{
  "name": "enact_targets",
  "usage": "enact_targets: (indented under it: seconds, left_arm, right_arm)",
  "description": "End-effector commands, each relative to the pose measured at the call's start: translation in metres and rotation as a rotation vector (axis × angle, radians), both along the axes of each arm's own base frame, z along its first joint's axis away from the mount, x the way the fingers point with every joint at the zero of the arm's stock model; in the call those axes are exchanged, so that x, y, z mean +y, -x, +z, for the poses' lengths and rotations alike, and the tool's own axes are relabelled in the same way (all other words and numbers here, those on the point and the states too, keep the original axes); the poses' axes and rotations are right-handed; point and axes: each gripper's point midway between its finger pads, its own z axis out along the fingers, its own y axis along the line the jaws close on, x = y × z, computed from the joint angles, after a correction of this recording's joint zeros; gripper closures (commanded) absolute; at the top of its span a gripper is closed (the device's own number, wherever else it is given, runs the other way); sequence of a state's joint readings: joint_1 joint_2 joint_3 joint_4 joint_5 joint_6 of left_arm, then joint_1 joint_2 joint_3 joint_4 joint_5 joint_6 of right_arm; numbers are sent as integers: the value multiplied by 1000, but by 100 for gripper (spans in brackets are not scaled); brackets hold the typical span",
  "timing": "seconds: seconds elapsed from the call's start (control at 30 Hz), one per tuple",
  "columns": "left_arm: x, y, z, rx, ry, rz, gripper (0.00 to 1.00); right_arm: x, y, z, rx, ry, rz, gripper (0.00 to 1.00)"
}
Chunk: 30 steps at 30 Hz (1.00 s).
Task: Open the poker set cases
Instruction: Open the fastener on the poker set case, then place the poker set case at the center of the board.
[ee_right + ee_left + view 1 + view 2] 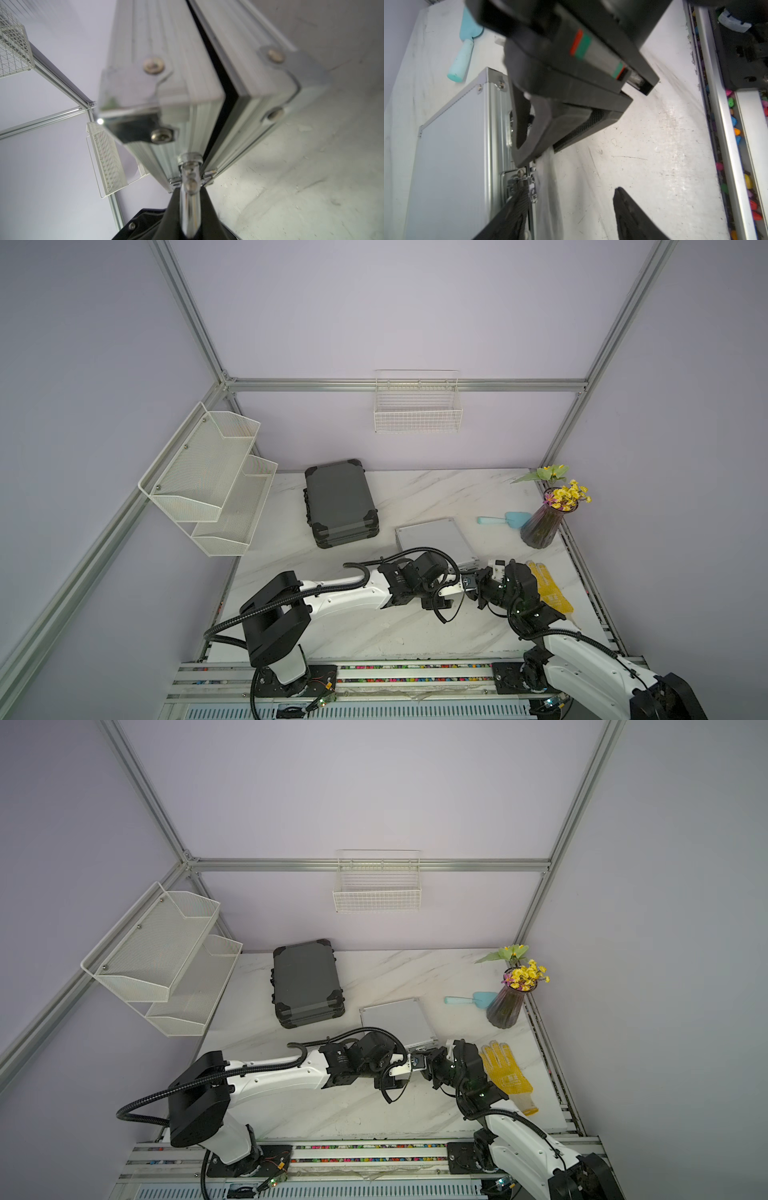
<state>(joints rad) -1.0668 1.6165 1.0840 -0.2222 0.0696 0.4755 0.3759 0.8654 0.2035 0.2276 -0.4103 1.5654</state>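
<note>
**Silver case grasped at its near edge; grey case lies apart**

We see the silver case [434, 540] flat on the counter [415, 626], right of centre. Both arms meet at its near edge. In the right wrist view a dark gap shows between its lid and base at the corner.

The right end effector [190, 199] is clenched, grasping the silver case by a chrome fitting [190, 176] that stands out from that edge. The left end effector [573, 188] is just beside it on the left and is released. One of its fingers [508, 218] lies against a chrome latch [520, 180] on the same edge, and the other hangs over bare counter.

The dark grey case [338, 502] lies at the far left of the counter with its lid down. It is well apart from both end effectors.

To the right of the silver case lies a pale blue scoop [505, 519]. Beyond the scoop, at the right rim, a ribbed vase [540, 529] holds yellow flowers. A yellow glove [509, 1077] lies near right, partly under the right arm.

A mesh shelf [216, 481] hangs on the left wall, and a wire basket [417, 406] hangs on the far wall.
</note>
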Motion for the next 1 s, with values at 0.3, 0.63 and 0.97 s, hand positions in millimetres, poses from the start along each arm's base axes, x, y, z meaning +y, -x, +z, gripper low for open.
enact_targets:
  seconds: [0.3, 0.63, 0.97]
  left_arm:
    - [28, -22, 93, 27, 357, 187, 30]
    - [90, -97, 57, 210, 475, 739, 27]
    - [101, -123, -19, 415, 435, 944, 27]
  right_arm:
    - [-1, -8, 10, -31, -61, -48, 100]
    - [-8, 2, -25, 43, -44, -71, 100]
    - [-8, 8, -38, 82, -27, -57, 100]
